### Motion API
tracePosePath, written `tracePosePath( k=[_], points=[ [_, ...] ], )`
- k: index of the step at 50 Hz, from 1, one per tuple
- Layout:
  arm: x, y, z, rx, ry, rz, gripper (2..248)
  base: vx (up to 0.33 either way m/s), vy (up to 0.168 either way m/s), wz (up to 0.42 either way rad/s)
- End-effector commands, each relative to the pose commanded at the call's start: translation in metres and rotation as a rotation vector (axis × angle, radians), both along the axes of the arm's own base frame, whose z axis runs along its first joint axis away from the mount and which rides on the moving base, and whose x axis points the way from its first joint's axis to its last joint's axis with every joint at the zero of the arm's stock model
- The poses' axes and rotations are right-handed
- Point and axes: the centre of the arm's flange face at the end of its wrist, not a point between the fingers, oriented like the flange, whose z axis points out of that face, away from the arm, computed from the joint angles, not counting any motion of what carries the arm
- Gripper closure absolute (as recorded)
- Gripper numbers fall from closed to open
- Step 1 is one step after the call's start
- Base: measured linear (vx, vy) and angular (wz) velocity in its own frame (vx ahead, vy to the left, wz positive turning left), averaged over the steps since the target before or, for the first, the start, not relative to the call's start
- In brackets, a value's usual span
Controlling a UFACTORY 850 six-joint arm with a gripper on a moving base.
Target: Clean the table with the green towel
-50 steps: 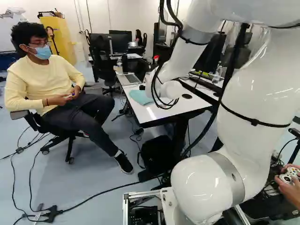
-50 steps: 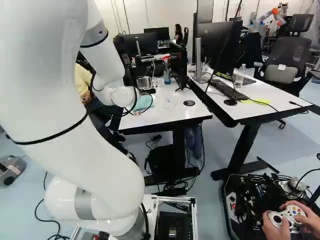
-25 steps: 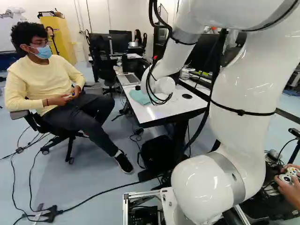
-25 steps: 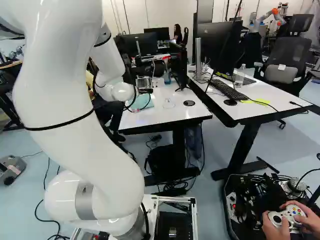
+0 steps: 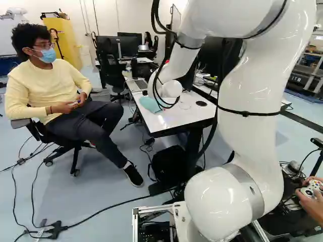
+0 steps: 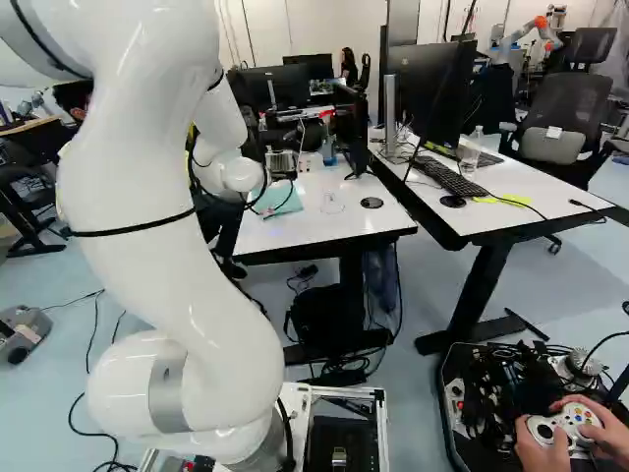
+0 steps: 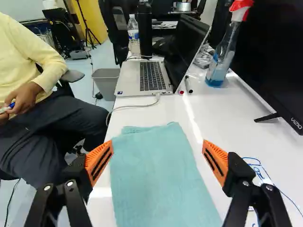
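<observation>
Beyond the green towel I've got a laptop, spray bottle and monitor. The towel lies on the table; my arm bends out towards it, jaws spread wide.

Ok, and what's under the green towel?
The white table is under the towel; the patch it covers, and anything lying there, can't be seen.

Towel on table, under and between fingers. Laptop ahead, bin ahead left on floor. Spray bottle ahead right, monitor right.
</observation>
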Motion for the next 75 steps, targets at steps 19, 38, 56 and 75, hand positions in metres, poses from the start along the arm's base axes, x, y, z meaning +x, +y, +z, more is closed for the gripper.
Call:
tracePosePath(
  k=[19, 38, 56, 75],
  points=[
    [0.029, 0.012, -0.008, -0.009, 0.052, 0.012, 3, 0.000, 0.000, 0.000],
    [0.033, 0.013, -0.016, -0.023, 0.128, 0.013, 3, 0.000, 0.000, 0.000],
    [0.030, 0.013, -0.020, -0.034, 0.190, 0.013, 3, 0.000, 0.000, 0.000],
    [0.026, 0.012, -0.024, -0.045, 0.248, 0.013, 3, 0.000, 0.000, 0.000]
  ],
)
